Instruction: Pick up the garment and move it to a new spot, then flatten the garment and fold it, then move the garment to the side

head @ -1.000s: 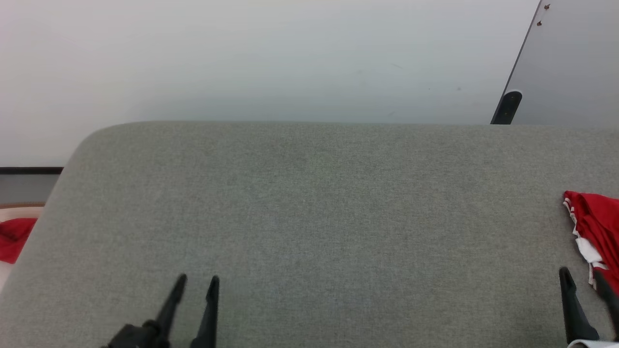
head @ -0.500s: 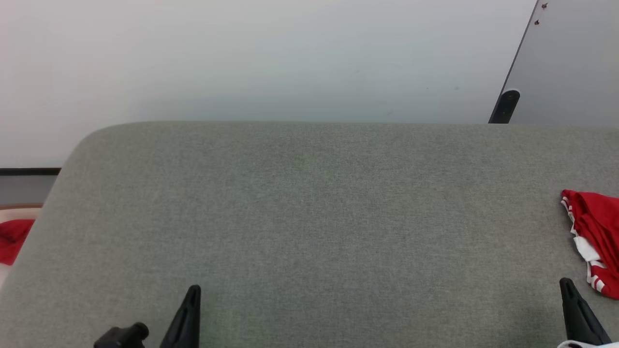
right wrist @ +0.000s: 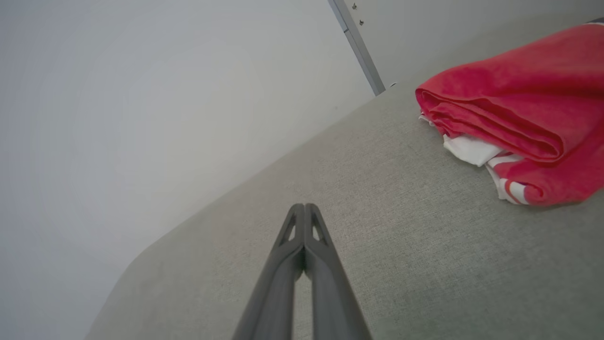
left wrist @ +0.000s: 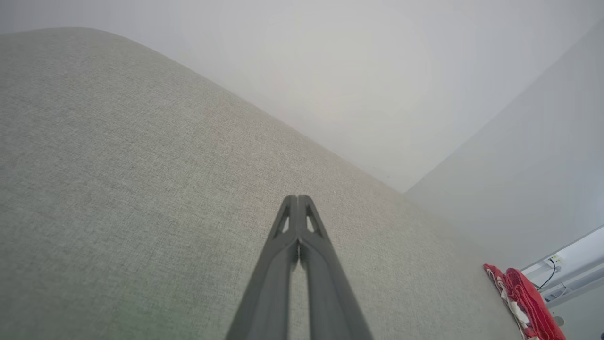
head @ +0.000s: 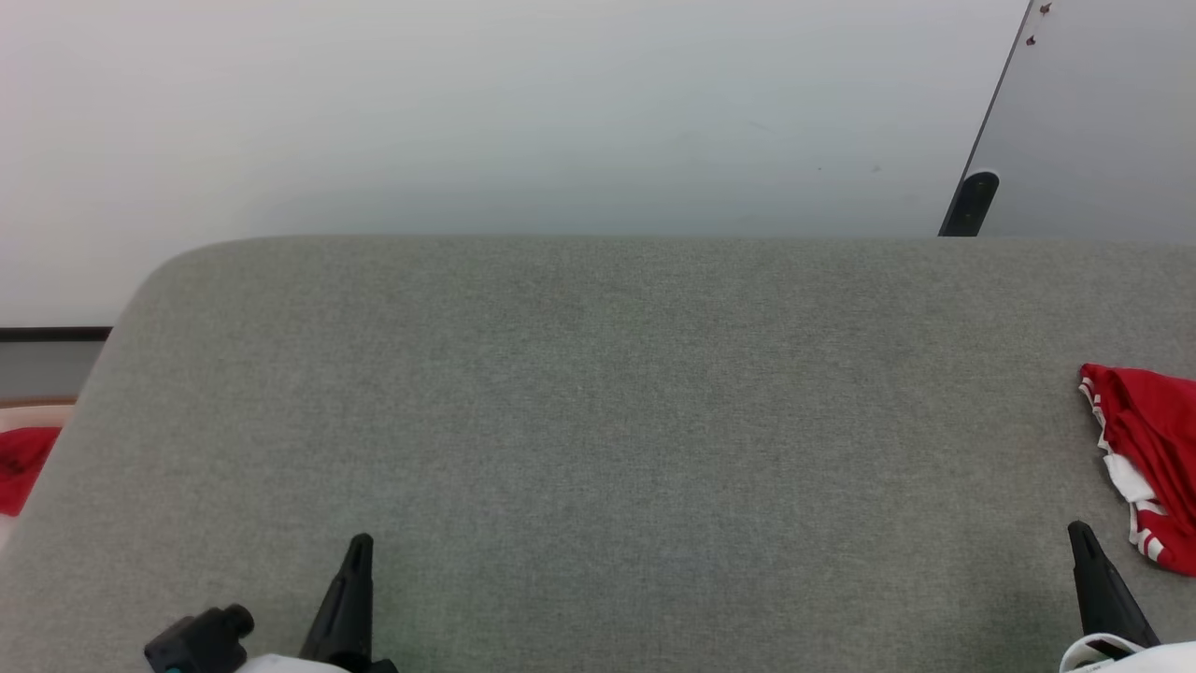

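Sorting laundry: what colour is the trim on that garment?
Red and white stripes on the garment, clearest in the right wrist view.

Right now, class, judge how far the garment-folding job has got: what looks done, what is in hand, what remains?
Done: the garment lies in folded layers at the right side of the grey surface, so folding and moving aside look finished. In hand: nothing; the left gripper and right gripper are shut, empty, apart from it. Left: probably nothing.

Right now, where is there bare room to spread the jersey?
The grey surface is bare between the left gripper and the right gripper, up to its far edge. The garment crowds the right edge.
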